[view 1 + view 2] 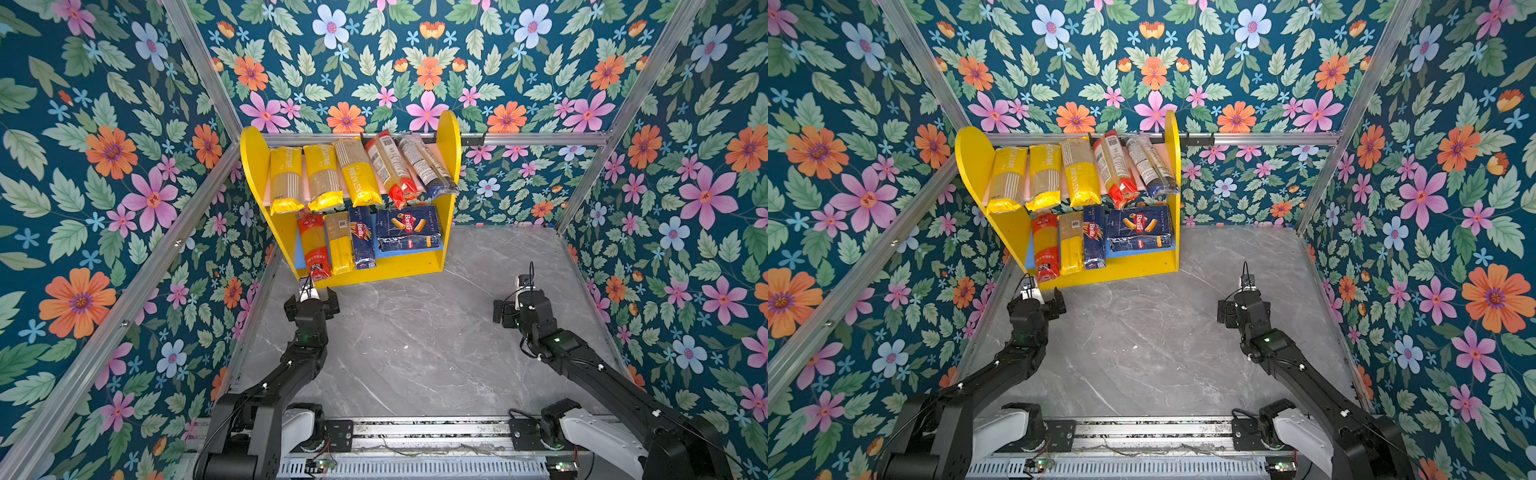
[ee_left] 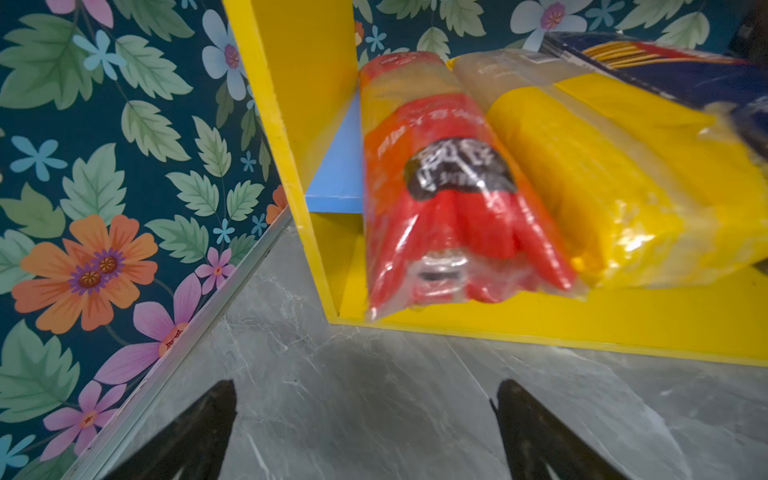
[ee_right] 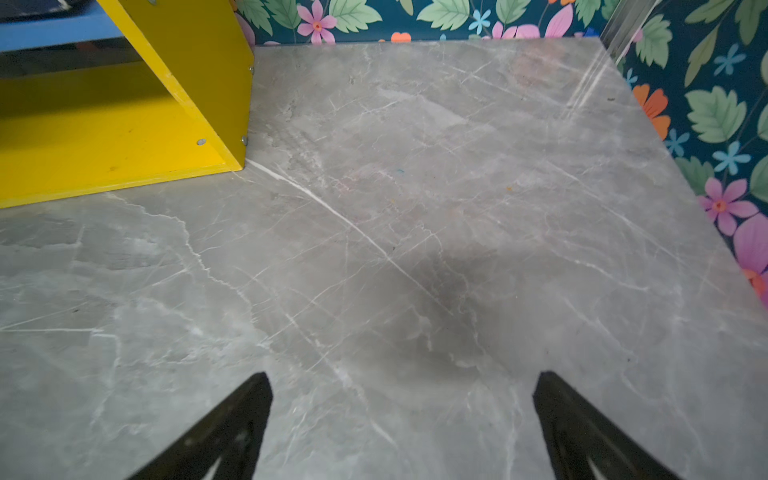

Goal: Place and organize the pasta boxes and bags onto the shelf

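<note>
The shelf (image 1: 253, 162) stands at the back left in both top views. Several bags lie on its pink upper board: three yellow ones (image 1: 322, 176), a red-and-clear one (image 1: 390, 168) and a clear one with a blue end (image 1: 428, 166). On the blue lower board lie a red-and-clear bag (image 1: 314, 247), a yellow bag (image 1: 338, 243), the narrow pasta box (image 1: 361, 243) and the wide pasta box (image 1: 409, 228). My left gripper (image 1: 311, 300) hangs open and empty just before the red bag (image 2: 453, 199). My right gripper (image 1: 503, 312) is open over bare table.
The grey marble table (image 1: 415, 340) is walled by floral panels with aluminium rails (image 1: 199, 183). The shelf's right side (image 3: 199, 83) stands to one side of the right gripper (image 3: 403, 376). The arm bases sit on a rail (image 1: 415, 432) at the front edge.
</note>
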You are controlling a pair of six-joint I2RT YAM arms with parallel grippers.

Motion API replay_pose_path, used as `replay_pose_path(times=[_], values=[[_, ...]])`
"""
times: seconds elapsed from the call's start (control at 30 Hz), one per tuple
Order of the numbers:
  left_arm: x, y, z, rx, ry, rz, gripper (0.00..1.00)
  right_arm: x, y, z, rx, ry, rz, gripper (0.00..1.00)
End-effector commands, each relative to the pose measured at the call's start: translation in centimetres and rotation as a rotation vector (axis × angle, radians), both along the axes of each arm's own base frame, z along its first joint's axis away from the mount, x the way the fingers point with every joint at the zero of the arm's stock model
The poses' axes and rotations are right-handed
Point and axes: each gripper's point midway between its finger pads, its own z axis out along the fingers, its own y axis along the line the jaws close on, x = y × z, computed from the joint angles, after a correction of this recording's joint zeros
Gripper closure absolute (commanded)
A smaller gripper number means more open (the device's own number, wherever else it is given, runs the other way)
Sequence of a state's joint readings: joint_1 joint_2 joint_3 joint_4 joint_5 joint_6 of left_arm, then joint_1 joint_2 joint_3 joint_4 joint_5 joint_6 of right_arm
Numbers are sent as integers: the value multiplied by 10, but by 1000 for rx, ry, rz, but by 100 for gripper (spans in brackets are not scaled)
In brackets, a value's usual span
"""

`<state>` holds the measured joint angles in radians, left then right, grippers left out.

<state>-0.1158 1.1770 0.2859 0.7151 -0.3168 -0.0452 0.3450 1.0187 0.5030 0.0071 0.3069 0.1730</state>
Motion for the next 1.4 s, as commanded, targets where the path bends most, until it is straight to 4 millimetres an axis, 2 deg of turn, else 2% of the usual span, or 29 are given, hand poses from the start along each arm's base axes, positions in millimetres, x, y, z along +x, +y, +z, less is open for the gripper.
replay_pose_path(times=[0.0,0.23,0.4,0.7,0.97,1.37], values=[[10,0,32,5,-179,-30,0,28,-11,32,-50,-202,-34,1],[16,1,4,-4,-158,-56,0,47,-46,11,-6,-194,-107,1],[17,2,-11,-5,-191,-78,0,54,-56,13,-77,-223,-107,1],[28,-2,-22,-8,-148,-106,0,61,-74,-25,-75,-220,-166,1],[41,-11,-30,-14,-86,-173,0,64,-79,-31,11,-180,-145,1],[41,-9,-30,-19,-86,-174,0,66,-73,-33,74,-166,-65,1]])
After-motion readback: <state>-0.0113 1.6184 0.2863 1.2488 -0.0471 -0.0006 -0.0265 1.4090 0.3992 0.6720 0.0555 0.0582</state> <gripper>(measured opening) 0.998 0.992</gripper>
